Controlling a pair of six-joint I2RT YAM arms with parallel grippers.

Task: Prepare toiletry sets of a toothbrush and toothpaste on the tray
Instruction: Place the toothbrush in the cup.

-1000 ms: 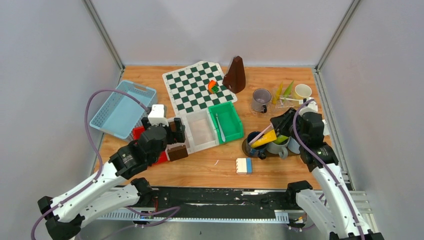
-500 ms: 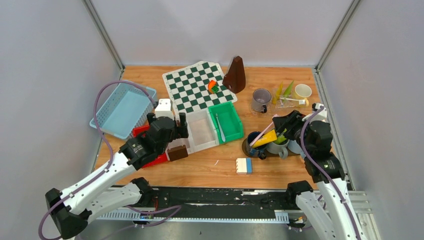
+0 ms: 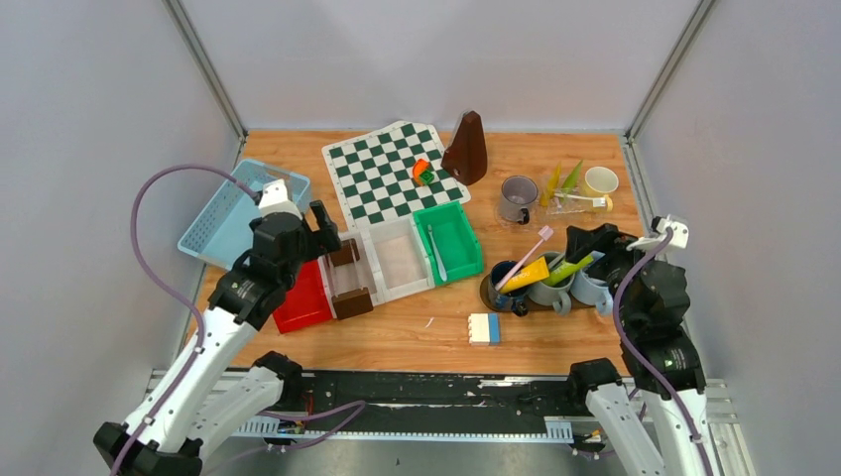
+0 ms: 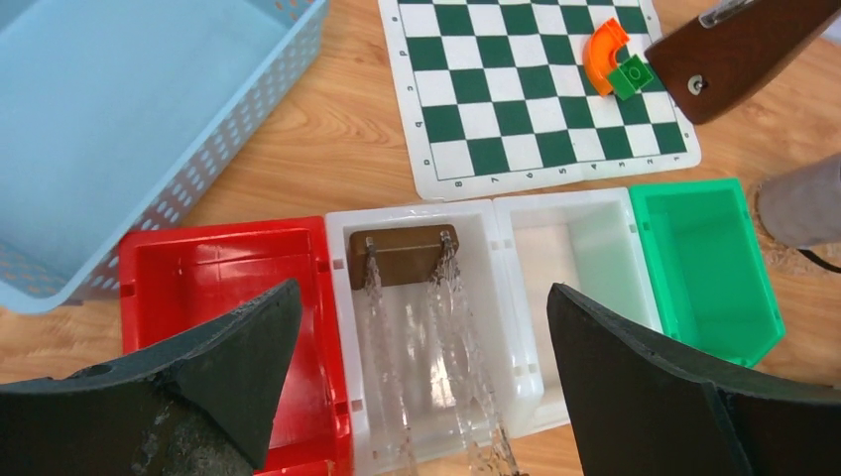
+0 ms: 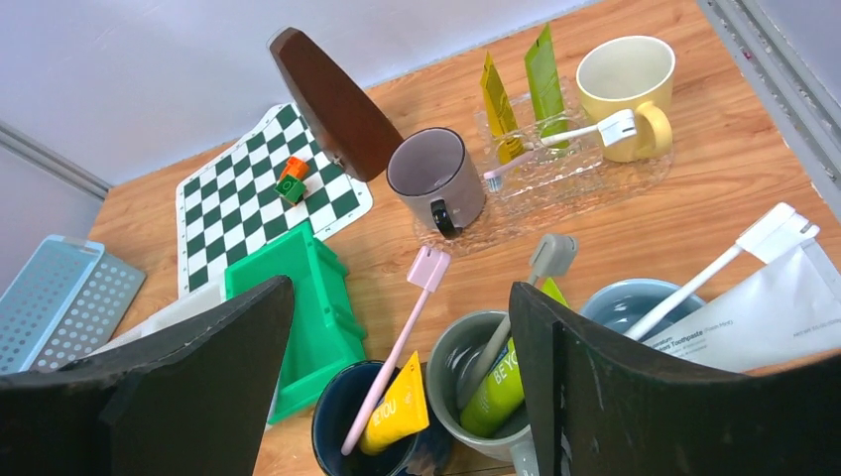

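3 sets are made up: dark blue mug (image 5: 332,416) w/ pink brush + yellow tube, grey-green mug (image 5: 458,359) w/ brush + green tube, light blue mug (image 5: 617,299) w/ white brush. All are parked on the brown wooden tray by the right arm, none on the clear tray (image 5: 595,183). Left to do, approx half: grey mug (image 5: 436,183) and yellow mug (image 5: 625,84) are seen empty, w/ loose tubes + brush laid on the clear tray. Right end effector (image 5: 399,290) is spread wide, nothing held; left end effector (image 4: 424,297) likewise released, over the bins (image 4: 694,258)
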